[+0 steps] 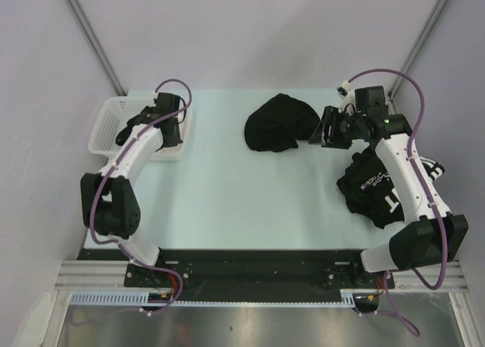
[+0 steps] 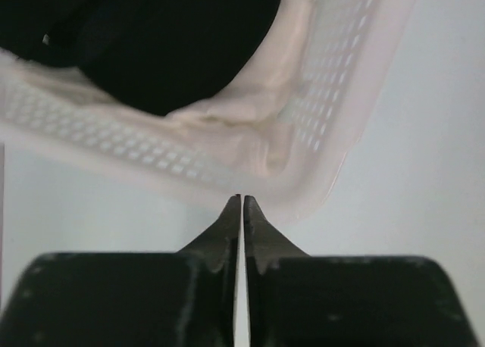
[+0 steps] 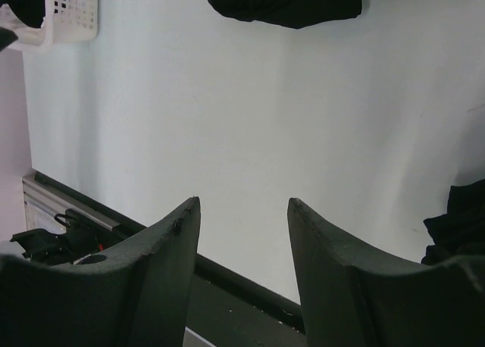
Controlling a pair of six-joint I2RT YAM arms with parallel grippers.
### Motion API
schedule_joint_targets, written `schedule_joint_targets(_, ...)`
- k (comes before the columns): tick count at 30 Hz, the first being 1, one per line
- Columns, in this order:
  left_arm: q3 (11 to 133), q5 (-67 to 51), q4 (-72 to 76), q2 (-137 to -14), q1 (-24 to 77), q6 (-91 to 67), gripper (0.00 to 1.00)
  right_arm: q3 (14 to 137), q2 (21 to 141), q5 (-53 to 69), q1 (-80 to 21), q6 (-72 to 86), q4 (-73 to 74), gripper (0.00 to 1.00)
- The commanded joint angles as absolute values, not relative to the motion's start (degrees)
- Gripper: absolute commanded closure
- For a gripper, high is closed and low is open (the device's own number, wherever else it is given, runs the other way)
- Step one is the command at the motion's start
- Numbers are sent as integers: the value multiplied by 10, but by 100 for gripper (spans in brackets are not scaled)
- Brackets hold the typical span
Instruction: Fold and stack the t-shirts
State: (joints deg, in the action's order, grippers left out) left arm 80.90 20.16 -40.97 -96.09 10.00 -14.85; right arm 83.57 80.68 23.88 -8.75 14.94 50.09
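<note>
Fingers of left arm above basket

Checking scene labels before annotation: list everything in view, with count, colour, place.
crumpled shirt: 1, black, far middle of table
lettered shirt: 1, black with white letters, right side, partly under the right arm
cloth: 1, black, inside the basket
basket: 1, white, slotted, far left of table
table: 1, pale, under everything
left claw: 1, black, shut, nothing between its fingers, at the basket's corner
right claw: 1, black, open, empty, just right of the crumpled shirt
</note>
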Motion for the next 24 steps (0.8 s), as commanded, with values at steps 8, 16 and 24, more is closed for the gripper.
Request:
schedule_joint_targets(8, 719, 280, -485, -840, 101, -213, 100, 827, 791, 254, -88, 163, 463, 45)
schedule_joint_targets(16, 726, 318, -529, -887, 97, -238, 100, 802, 750, 236, -87, 167, 468, 45)
schedule_joint_targets(24, 775, 337, -523, -983, 61, -233, 100, 790, 712, 217, -74, 160, 502, 45)
